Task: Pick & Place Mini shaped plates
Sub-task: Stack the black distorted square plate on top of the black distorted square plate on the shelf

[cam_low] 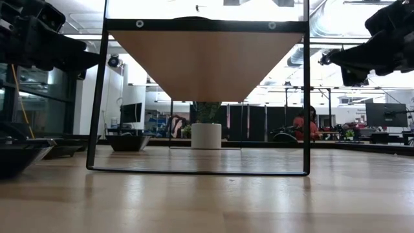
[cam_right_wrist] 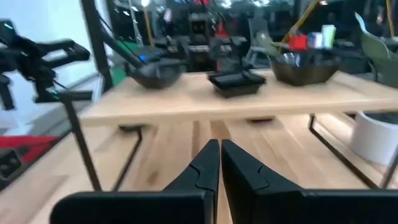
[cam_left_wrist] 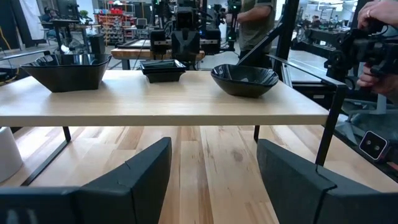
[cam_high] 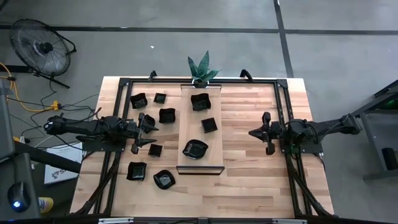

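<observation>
Right gripper [cam_high: 254, 133] closed, empty, over wooden table [cam_high: 249, 174]; left gripper [cam_high: 148, 134] partly open; fan [cam_high: 37, 46] beyond.

The setting is a robotics lab or workshop in an open industrial hall. A butcher-block table [cam_high: 249, 149] with a black metal frame [cam_high: 283, 112] stands on a grey concrete floor [cam_high: 186, 43] beside a floor fan [cam_high: 40, 46] and loose cables [cam_high: 43, 102]. Behind it stretch more workbenches [cam_left_wrist: 130, 53], monitors [cam_low: 385, 114], ceiling ducts [cam_low: 323, 26] and a seated person [cam_low: 307, 126].
</observation>
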Tool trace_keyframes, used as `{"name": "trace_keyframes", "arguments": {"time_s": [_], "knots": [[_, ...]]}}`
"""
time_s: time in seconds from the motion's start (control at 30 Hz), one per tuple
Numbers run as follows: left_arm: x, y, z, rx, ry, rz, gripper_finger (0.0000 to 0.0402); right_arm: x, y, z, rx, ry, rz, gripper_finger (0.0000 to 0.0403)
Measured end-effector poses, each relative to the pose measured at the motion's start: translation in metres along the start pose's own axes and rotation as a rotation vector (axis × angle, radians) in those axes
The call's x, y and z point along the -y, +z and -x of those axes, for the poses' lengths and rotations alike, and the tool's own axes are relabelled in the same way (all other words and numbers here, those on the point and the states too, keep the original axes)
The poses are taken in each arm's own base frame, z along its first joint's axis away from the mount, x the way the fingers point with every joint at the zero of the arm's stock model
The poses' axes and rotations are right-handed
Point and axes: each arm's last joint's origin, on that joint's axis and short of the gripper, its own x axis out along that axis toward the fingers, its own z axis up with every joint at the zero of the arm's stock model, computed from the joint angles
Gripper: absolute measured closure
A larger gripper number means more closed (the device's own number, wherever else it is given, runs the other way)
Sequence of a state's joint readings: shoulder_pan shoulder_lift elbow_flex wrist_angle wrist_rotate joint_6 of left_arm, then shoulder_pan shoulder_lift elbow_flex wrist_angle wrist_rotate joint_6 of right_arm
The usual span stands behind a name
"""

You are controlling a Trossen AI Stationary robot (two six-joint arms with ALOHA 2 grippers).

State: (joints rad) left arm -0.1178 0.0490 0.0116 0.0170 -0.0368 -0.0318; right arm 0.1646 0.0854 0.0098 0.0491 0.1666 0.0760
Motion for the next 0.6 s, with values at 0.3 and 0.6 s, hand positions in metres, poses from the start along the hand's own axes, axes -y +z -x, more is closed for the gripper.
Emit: {"name": "trace_keyframes", "arguments": {"time_s": [0.3,0.6], "knots": [[0.000,0.000,0.000,0.000,0.000,0.000,0.0168,0.000,0.000,0.001,0.001,0.053,0.046,0.0392],[0.000,0.000,0.000,0.000,0.000,0.000,0.0168,0.014,0.003,0.003,0.030,-0.003,0.046,0.0391]]}}
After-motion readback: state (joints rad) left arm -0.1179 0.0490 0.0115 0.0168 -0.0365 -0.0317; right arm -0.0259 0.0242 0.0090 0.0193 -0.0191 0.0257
